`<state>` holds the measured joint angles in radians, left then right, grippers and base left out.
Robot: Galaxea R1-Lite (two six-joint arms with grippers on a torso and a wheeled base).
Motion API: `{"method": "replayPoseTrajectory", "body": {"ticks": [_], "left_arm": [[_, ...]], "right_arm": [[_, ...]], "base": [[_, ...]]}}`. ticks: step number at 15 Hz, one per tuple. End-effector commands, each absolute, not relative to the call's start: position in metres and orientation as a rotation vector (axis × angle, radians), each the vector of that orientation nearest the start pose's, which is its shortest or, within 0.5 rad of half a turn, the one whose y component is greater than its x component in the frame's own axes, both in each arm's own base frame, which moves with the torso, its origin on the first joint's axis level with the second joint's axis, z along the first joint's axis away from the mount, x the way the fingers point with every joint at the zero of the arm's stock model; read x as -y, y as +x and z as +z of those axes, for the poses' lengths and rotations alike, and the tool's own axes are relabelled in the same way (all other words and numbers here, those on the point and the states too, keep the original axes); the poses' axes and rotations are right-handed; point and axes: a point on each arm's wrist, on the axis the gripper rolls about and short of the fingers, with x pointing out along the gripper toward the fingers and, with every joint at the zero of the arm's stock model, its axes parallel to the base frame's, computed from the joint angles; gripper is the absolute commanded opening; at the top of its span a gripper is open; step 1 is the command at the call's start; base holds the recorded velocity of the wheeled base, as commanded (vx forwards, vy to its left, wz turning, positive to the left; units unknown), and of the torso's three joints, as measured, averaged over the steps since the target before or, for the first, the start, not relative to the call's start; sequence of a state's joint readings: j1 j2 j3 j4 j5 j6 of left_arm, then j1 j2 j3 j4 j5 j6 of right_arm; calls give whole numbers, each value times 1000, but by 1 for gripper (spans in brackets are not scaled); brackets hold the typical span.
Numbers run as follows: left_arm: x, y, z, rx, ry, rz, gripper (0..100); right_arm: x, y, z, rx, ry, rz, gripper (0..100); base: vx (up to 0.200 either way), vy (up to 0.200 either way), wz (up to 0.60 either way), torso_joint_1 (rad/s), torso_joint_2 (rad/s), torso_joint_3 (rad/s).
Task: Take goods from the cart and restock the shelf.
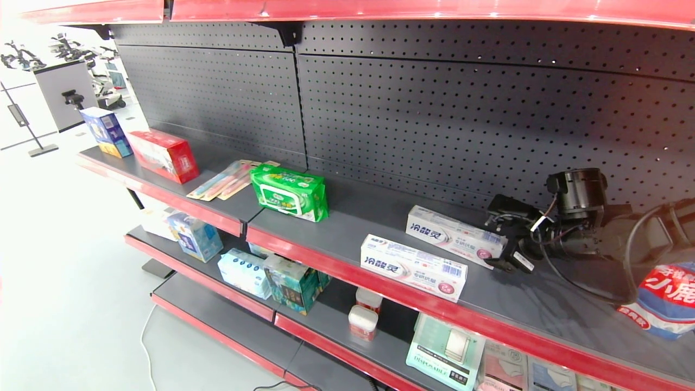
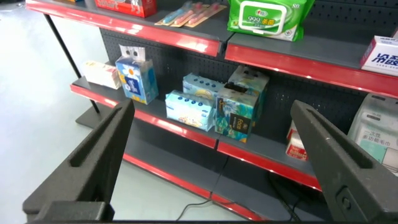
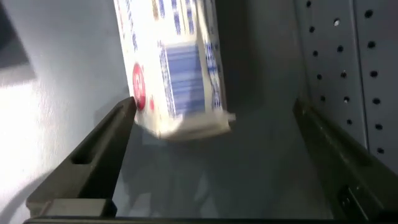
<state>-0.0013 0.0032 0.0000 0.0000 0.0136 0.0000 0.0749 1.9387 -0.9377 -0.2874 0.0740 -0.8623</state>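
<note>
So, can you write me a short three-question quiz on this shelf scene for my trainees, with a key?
1. True or false: the right gripper is shut on a toothpaste box.
2. What lies between the toothbrushes and the toothpaste boxes on the shelf? A wipes pack; B red box; C blue box.
3. Fill in: ___ toothpaste boxes lie on that shelf.
Key: 1 false, it is open; 2 A; 3 two.
</note>
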Motion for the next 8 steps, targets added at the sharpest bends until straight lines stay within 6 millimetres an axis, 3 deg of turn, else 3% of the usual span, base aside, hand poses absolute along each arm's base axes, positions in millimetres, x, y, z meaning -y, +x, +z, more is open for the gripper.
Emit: {"method": "replayPoseTrajectory", "body": {"ticks": [1, 8], "left_arm": [[0, -22, 76, -5, 0, 12, 100], [0, -22, 76, -5, 0, 12, 100]], "right_arm": [[-32, 347, 100, -608, -823, 437, 100], [-30, 345, 101, -616, -819, 420, 100]], "base": [[0, 0, 0, 0, 0, 0], [0, 0, 0, 0, 0, 0]]}}
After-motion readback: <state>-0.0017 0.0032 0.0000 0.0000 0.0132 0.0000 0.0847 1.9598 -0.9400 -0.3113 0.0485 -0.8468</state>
